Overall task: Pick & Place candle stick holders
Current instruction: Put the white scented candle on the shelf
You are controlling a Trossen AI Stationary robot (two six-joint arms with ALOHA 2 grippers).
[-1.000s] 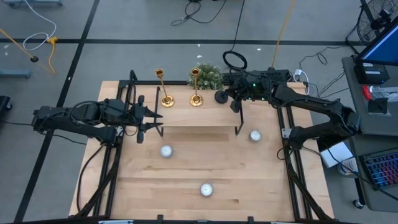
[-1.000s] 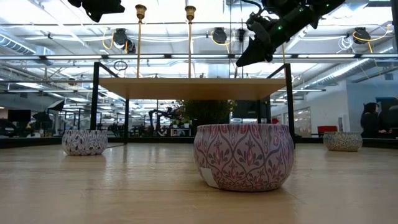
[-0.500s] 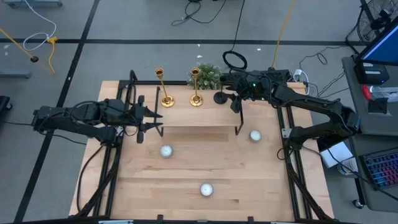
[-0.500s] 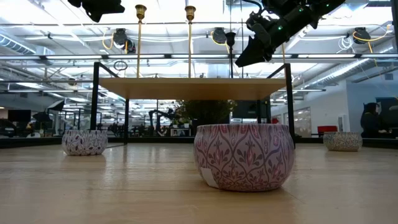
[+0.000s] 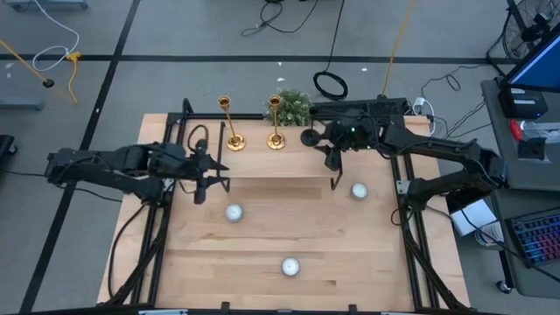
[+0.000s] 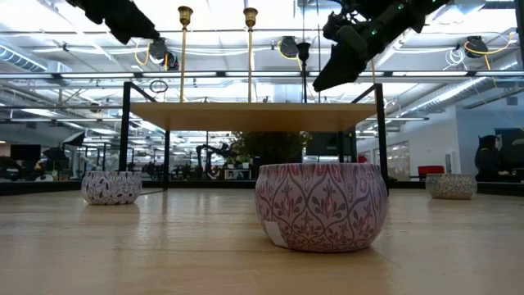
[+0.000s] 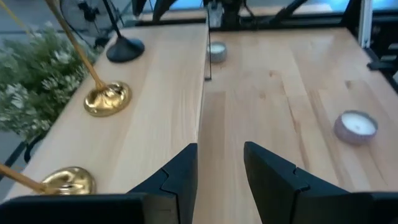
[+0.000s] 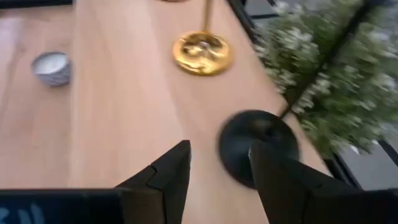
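Candlesticks are standing on a raised wooden shelf at the back of the table: two gold ones, the left gold candlestick and the right gold candlestick, side by side, and the black candlestick just past the right gold one, in front of a green plant.

The right hand is hovering over the shelf's right end, close beside the black candlestick. In the right wrist view its fingers are showing a narrow gap, gripping nothing, and the black round base is lying just ahead of them and off to one side, partly behind one fingertip, not between them.

The left hand is hanging over the shelf's left front edge, fingers slightly apart and empty; both gold bases are sitting ahead of it and to one side, well clear.

Three small patterned candle tins are resting on the table below.
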